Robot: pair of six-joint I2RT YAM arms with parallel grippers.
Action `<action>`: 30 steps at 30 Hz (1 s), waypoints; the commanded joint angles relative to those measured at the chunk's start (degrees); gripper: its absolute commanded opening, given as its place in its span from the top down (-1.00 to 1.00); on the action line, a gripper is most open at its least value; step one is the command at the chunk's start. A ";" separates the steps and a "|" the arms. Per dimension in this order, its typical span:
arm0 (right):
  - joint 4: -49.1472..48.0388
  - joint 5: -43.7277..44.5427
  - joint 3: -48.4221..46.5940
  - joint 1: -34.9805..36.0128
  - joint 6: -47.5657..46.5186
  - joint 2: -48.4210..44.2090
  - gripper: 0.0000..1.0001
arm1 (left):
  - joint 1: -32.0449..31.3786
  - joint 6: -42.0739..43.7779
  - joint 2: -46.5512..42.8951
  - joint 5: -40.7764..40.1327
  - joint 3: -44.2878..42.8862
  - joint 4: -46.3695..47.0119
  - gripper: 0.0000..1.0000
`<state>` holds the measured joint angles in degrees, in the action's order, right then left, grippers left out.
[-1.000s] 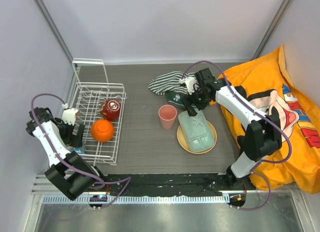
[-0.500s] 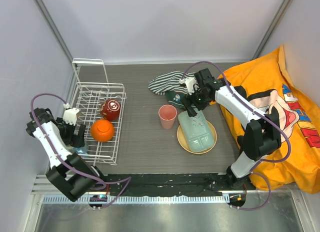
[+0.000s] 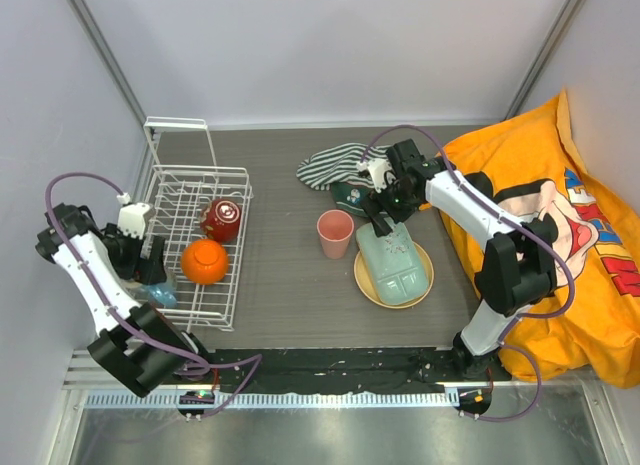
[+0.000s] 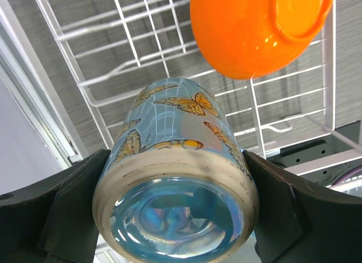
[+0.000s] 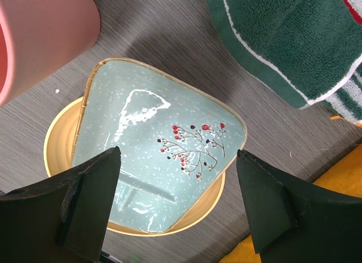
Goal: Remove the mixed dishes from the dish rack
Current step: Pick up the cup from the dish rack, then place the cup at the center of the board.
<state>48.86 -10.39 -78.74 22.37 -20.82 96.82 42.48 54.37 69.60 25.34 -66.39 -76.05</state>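
The left end effector [image 4: 172, 161] clamps the butterfly cup [image 4: 175, 184] at the dish rack [image 3: 190, 175] edge: glazed, slick, breakable, best gripped mid-body. The right end effector [image 5: 175, 161] hangs apart over the green tray [image 5: 164, 133].

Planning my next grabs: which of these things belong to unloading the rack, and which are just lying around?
Job: rack, orange bowl, red bowl, blue cup, pink cup, green tray, tan plate.
Lying about: striped cloth, orange cartoon cloth.
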 commanded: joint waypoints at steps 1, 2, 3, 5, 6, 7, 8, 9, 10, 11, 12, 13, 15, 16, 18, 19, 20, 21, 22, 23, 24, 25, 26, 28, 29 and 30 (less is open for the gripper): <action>-0.87 -1.47 -2.03 -0.14 0.69 0.65 -0.73 | 0.41 -1.02 0.35 6.73 -6.55 -4.01 0.98; -0.87 -1.65 -2.38 -0.13 0.69 0.66 -0.74 | 0.41 -1.28 0.62 7.26 -7.25 -4.37 1.00; -0.87 -1.74 -2.56 -0.13 0.69 0.66 -0.73 | 0.41 -1.63 0.80 8.57 -7.87 -4.80 1.00; -0.79 -2.44 -3.08 -0.14 0.78 0.66 -0.73 | 0.32 -1.90 1.41 10.33 -9.98 -6.21 1.00; -0.79 -2.79 -3.35 -0.13 0.78 0.66 -0.73 | 0.41 -2.07 1.59 11.91 -10.68 -6.82 1.00; -0.70 -3.49 -3.61 -0.13 0.78 0.74 -0.73 | 0.41 -2.16 2.02 12.97 -12.26 -8.05 1.00; -0.52 -4.02 -4.31 -0.13 0.87 0.66 -0.73 | 0.50 -2.25 2.20 13.93 -13.05 -8.93 1.00; -0.43 -4.54 -4.58 -0.13 0.78 0.74 -0.73 | 0.41 -2.42 2.46 14.99 -13.85 -9.64 1.00; -0.26 -6.11 -5.02 -0.22 0.87 0.74 -0.73 | 0.41 -2.43 3.25 17.96 -15.59 -11.73 1.00; -0.08 -7.09 -5.89 -0.14 1.04 0.66 -0.73 | 0.41 -2.43 3.78 19.29 -16.39 -12.80 1.00; 0.01 -7.97 -6.33 -0.13 1.22 0.66 -0.72 | 0.50 -2.51 4.39 21.13 -17.27 -13.94 1.00; 0.09 -9.19 -6.77 -0.13 1.39 0.57 -0.73 | 0.41 -1.99 4.84 24.28 -18.67 -15.43 1.00; 0.01 -12.62 -8.18 -0.13 1.74 0.65 -0.73 | 0.41 -1.81 6.15 27.55 -19.65 -18.51 1.00; 0.01 -13.85 -8.71 -0.13 2.01 0.66 -0.73 | 0.50 -2.25 6.51 28.87 -20.18 -19.13 1.00; 0.01 -18.16 -10.81 -0.13 2.97 0.92 -0.73 | 0.32 -2.78 6.69 32.30 -19.92 -19.13 1.00; -0.08 -19.48 -11.52 -0.13 3.24 0.92 -0.75 | 0.24 -3.13 6.69 33.44 -19.83 -19.05 1.00; -0.60 -22.71 -12.74 -0.13 4.20 1.09 -0.75 | 0.24 -3.48 6.77 35.11 -19.74 -19.05 1.00; -1.13 -24.22 -13.36 -0.13 4.90 1.18 -0.75 | 0.06 -3.83 6.77 36.26 -19.66 -19.13 1.00; -1.83 -25.89 -13.80 -0.13 5.69 1.18 -0.75 | -0.03 -4.09 6.77 37.14 -19.65 -19.13 1.00; -3.41 -27.30 -14.68 -0.13 7.44 1.44 -0.76 | -0.20 -4.97 6.86 39.15 -19.65 -19.05 1.00; -4.29 -30.01 -15.12 -0.05 8.42 1.62 -0.76 | -0.90 -5.58 7.04 40.13 -19.65 -19.13 1.00; -5.17 -31.25 -15.56 -0.05 9.21 1.80 -0.76 | -1.25 -6.20 7.30 41.01 -19.74 -19.13 1.00; -7.09 -32.31 -16.35 0.04 10.26 2.06 -0.76 | -2.56 -7.86 7.56 42.15 -19.92 -19.05 1.00; -9.38 -34.60 -17.41 0.22 12.64 2.85 -0.76 | -4.06 -10.06 8.61 44.87 -20.88 -18.26 1.00; -9.92 -35.13 -17.85 0.57 13.08 3.20 -0.76 | -5.81 -11.64 8.97 45.93 -21.15 -17.73 1.00; -10.62 -35.22 -18.20 1.00 13.87 3.55 -0.76 | -6.96 -14.53 9.49 47.33 -21.76 -16.25 1.00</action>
<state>44.23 -39.18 -93.47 22.44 -11.81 99.11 39.66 47.83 78.19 59.96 -84.03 -77.84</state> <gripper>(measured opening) 0.880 0.921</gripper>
